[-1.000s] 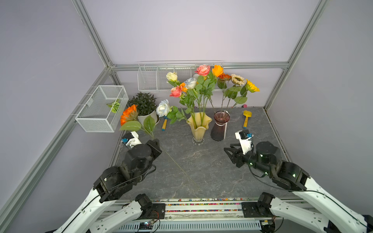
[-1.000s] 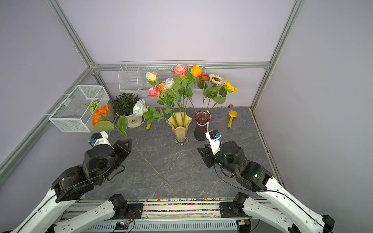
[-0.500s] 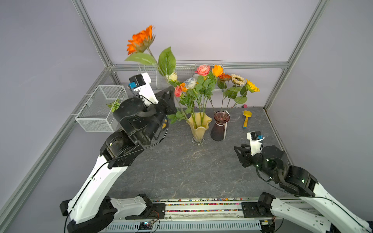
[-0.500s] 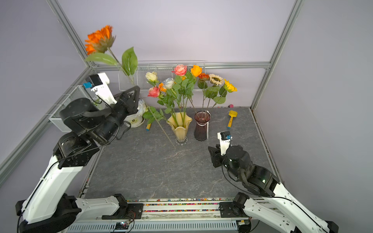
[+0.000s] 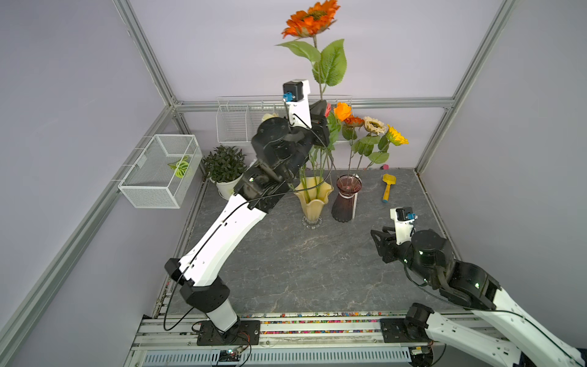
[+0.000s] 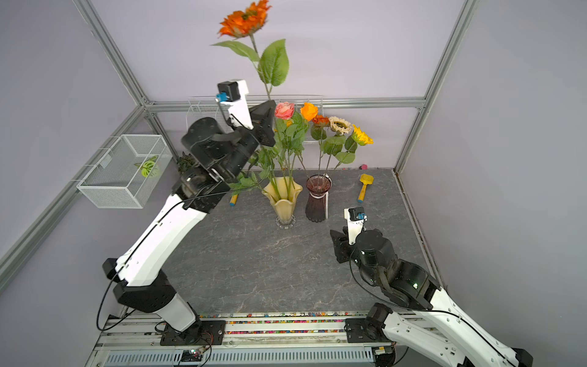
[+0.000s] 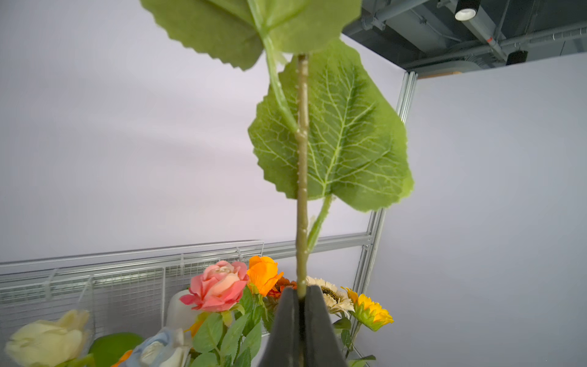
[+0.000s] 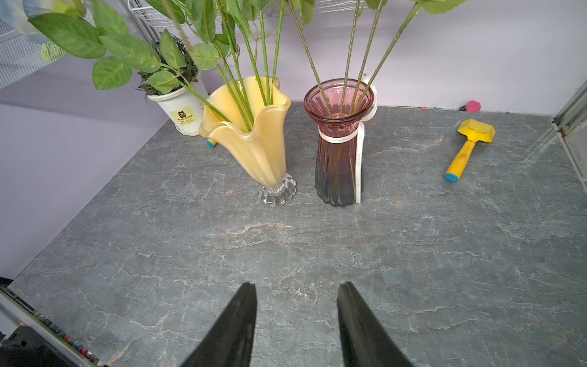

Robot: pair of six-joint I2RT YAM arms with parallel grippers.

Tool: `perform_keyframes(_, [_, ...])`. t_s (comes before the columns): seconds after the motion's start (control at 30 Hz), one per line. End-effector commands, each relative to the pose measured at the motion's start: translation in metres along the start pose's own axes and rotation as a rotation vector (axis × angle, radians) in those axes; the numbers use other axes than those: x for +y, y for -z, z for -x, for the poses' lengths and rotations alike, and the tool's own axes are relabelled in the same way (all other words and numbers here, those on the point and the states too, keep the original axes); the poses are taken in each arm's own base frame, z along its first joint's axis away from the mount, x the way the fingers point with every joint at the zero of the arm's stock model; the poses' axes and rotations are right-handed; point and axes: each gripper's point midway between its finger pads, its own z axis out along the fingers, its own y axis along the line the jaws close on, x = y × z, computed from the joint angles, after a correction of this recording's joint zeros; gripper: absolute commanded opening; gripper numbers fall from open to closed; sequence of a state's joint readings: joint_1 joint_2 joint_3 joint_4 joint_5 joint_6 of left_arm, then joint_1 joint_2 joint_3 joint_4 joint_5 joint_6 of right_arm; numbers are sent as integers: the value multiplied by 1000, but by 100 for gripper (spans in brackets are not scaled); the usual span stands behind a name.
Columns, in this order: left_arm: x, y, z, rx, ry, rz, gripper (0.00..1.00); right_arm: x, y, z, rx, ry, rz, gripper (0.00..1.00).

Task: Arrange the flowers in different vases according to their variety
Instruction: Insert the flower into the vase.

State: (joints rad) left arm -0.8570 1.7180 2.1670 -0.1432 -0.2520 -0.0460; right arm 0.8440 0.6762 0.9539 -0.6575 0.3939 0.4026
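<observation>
A: One orange sunflower (image 5: 309, 20), how is it held?
B: Its stem is pinched tight by the left gripper (image 7: 301, 297), high up. Several roses (image 6: 284, 109) are stood in the yellow vase (image 5: 313, 203), some hidden by the left arm (image 5: 222, 235). Three sunflowers (image 6: 340, 124) are counted in the purple vase (image 5: 344, 203). The right gripper (image 8: 297, 286) is held parted, empty.

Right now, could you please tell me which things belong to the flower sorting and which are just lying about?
Job: orange sunflower in the left tool; roses; sunflowers; yellow vase; purple vase.
Lying about: potted plant; yellow shovel; wire basket.
</observation>
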Motion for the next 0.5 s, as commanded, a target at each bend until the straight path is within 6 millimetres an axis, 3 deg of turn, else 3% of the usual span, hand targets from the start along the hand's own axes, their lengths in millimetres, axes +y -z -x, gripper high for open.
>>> perform_keyframes(0.0, [-8,-15,9,-106,3,-53,0,-4,5,6,-33,22,-15,48])
perform_keyframes(0.3, [-7,-55,-22,-233,52,-44,0,-6,6,9,-31,40,-24,48])
perform_keyframes(0.47, [-9,-75,-53,-220,22,-41,0,-8,4,6,-24,46,-31,48])
